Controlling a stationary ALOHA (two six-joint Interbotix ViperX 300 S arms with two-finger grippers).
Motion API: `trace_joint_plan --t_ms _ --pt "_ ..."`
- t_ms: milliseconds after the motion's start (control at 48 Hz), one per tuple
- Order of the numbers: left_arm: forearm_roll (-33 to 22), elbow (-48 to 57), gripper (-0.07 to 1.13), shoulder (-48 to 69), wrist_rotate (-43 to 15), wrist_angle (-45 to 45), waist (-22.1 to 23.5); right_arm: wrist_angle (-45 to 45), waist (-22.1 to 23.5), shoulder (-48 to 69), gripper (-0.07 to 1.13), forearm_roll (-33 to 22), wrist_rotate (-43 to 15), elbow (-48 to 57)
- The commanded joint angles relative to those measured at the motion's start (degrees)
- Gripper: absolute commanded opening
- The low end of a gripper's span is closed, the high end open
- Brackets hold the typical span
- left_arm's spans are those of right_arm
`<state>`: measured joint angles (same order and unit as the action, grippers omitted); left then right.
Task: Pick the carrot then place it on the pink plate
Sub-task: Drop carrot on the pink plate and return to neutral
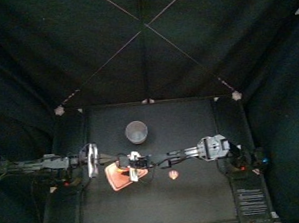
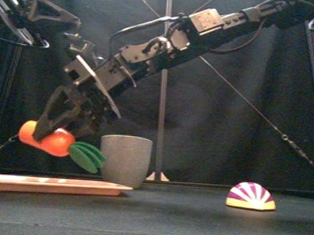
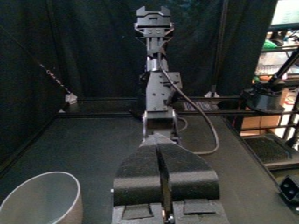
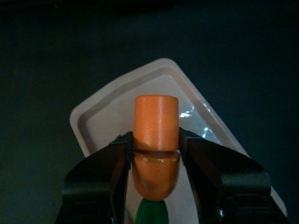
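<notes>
Right gripper point(image 4: 156, 164) pinches the carrot point(image 2: 49, 138) between its fingers point(image 4: 107, 173) above the pink plate point(image 2: 49, 185); next: lower, release; Left gripper point(image 3: 167, 188) fingers pressed together

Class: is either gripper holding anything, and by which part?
The right gripper holds the carrot by the middle of its orange body, above the pink tray. The left gripper, jaws shut, holds nothing.

Pink plate point(image 2: 49, 186) bare; grey cup point(image 2: 125, 160) nr it.

Robot lab booth; black curtains point(image 1: 51, 43)
</notes>
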<state>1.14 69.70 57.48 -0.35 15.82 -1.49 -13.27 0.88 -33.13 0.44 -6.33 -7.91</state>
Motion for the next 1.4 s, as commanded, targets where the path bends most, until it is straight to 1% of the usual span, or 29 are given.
trace_joint_plan --t_ms 21,125,271,396,562,750,854,917,1021,1104,1167,1396 --pt "0.09 -0.97 -0.03 -0.09 -0.09 0.26 -0.09 -0.97 0.44 1.32 0.78 -0.62 -0.18 -2.02" --pt "0.09 -0.97 -0.03 -0.09 -0.09 0.26 -0.09 -2.02 0.53 2.02 0.88 -1.14 0.7 -1.41" --pt "0.26 -0.97 -0.03 -0.09 -0.09 0.26 -0.09 -2.55 0.09 5.8 0.96 -4.31 -0.18 -0.62" --pt "0.26 -0.97 -0.03 -0.09 -0.09 0.26 0.0 -3.69 0.44 10.81 0.97 -5.8 -0.26 0.79" --pt "0.26 -0.88 -0.03 -0.09 -0.09 0.26 0.0 -2.11 1.85 18.98 0.97 -6.5 -0.18 6.06" --pt "0.35 -0.88 -0.03 -0.09 -0.09 0.35 -0.09 4.04 3.69 31.11 0.97 -6.77 -0.18 17.4" --pt "0.44 -0.79 -0.03 -0.09 -0.09 0.26 -0.09 10.72 4.75 38.67 0.97 -6.24 -0.18 25.22" --pt "0.53 -0.88 -0.03 -0.09 -0.09 0.26 -0.18 16.35 5.1 43.86 0.97 -5.89 -0.18 31.29" --pt "0.44 -0.79 -0.03 -0.09 -0.09 0.26 -0.18 23.82 5.1 50.8 0.97 -5.36 -0.18 39.73" --pt "0.44 -0.7 -0.03 -0.09 -0.09 0.26 -0.26 27.95 4.75 56.34 0.97 -5.27 -0.18 45.44" --pt "0.44 -0.7 -0.03 -0.09 -0.09 0.26 -0.26 29.18 4.66 59.68 0.97 -5.27 -0.18 48.87" --pt "0.44 -0.79 -0.02 -0.09 -0.09 0.26 -0.35 29.0 3.52 71.02 0.97 -5.19 -0.18 58.71"
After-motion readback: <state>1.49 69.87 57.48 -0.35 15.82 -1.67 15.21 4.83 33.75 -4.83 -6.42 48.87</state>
